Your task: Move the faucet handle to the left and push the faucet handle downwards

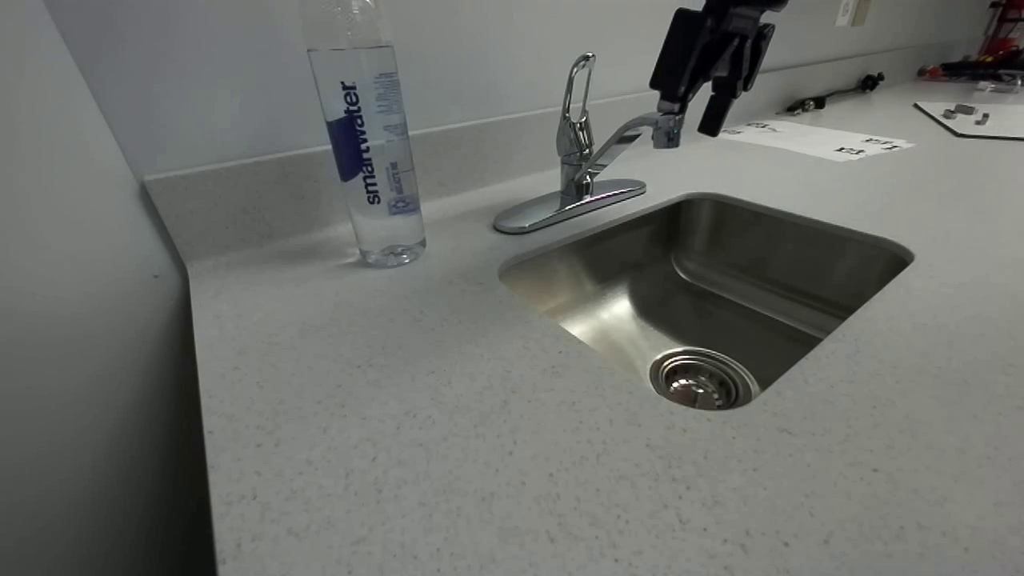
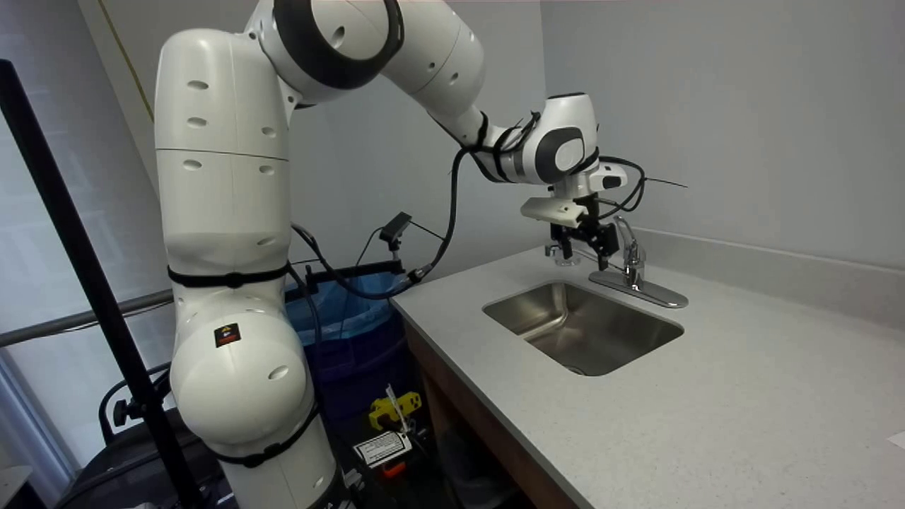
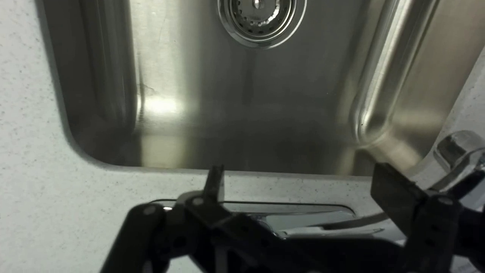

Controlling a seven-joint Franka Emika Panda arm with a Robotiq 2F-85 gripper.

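Claw (image 3: 299, 178) first: it's let go, jaws standing wide apart, nothing held between them. Closest to it is a long chrome spout (image 1: 626, 134); can't tell if the two touch. Next out from the claw is the faucet handle (image 1: 574, 134), near it but with a clear gap in an exterior view. The handle sticks up tall, top leaning a bit toward the claw in both exterior views, so imo the push down isn't done. The sideways bit? Honestly no idea, nothing here tells me whether that lean counts as left. With the claw not on the handle, I'd guess both moves are left to do, but only the down part looks certain. Wrist view's no help, can't make the handle out there. Under the claw runs the edge of the sink (image 3: 250, 136); well apart from the claw, past the handle, there's a water bottle (image 1: 372, 160).
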